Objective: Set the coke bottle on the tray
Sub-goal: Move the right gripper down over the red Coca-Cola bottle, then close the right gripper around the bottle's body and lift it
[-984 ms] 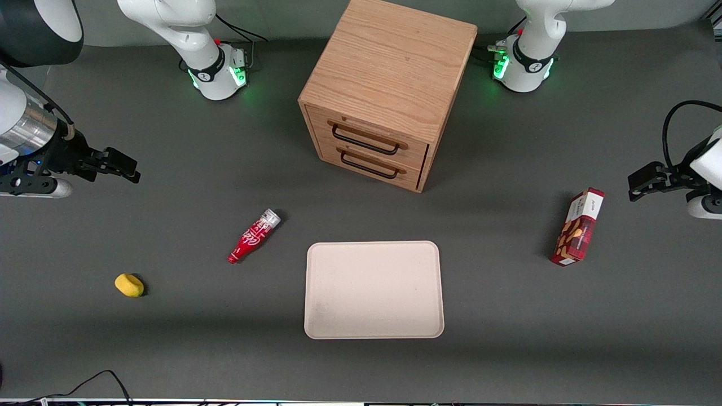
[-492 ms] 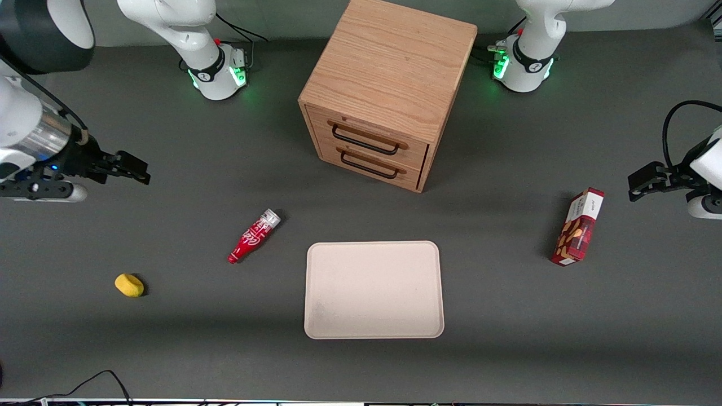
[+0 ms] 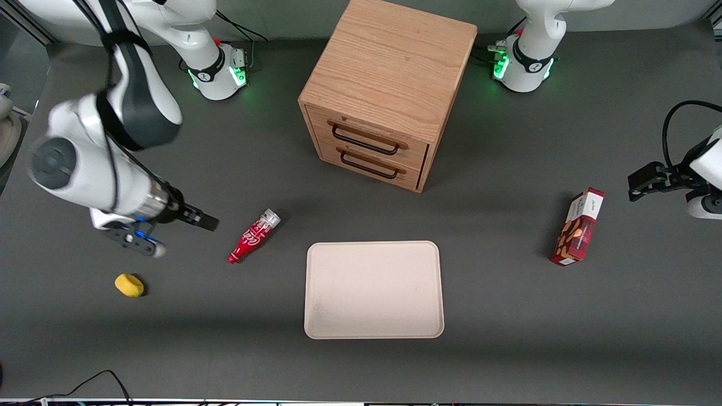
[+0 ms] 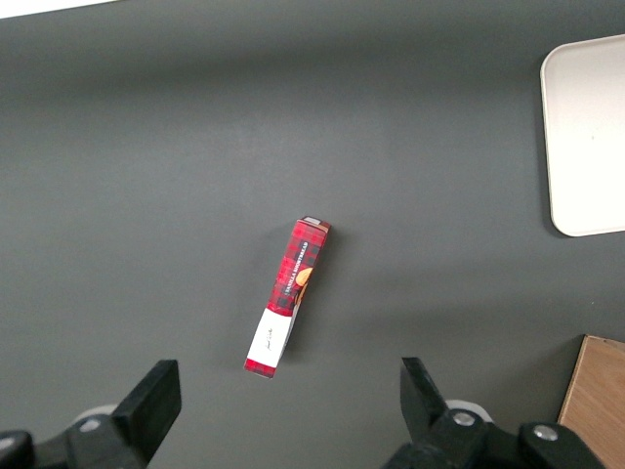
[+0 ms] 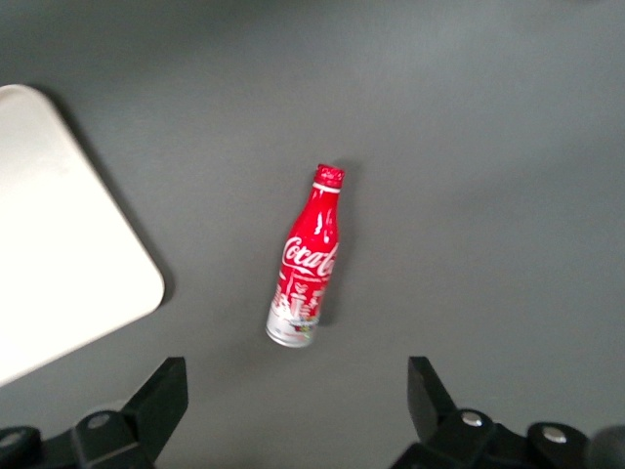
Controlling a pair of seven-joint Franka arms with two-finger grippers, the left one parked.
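Gripper [image 3: 200, 219] is moving toward the coke bottle [image 3: 253, 235], still high above the bench, fingers [image 5: 161, 399] spread, empty. Bottle lies flat on bench [image 3: 169, 338], off tray [image 3: 373, 290]; approach under way.

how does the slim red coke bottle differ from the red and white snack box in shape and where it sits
The slim red coke bottle is round and contoured with a silver-grey base; the red and white snack box is flat-sided and rectangular. The bottle lies toward the working arm's end; the box lies toward the parked arm's end. Both rest on the table, off the flat beige tray.
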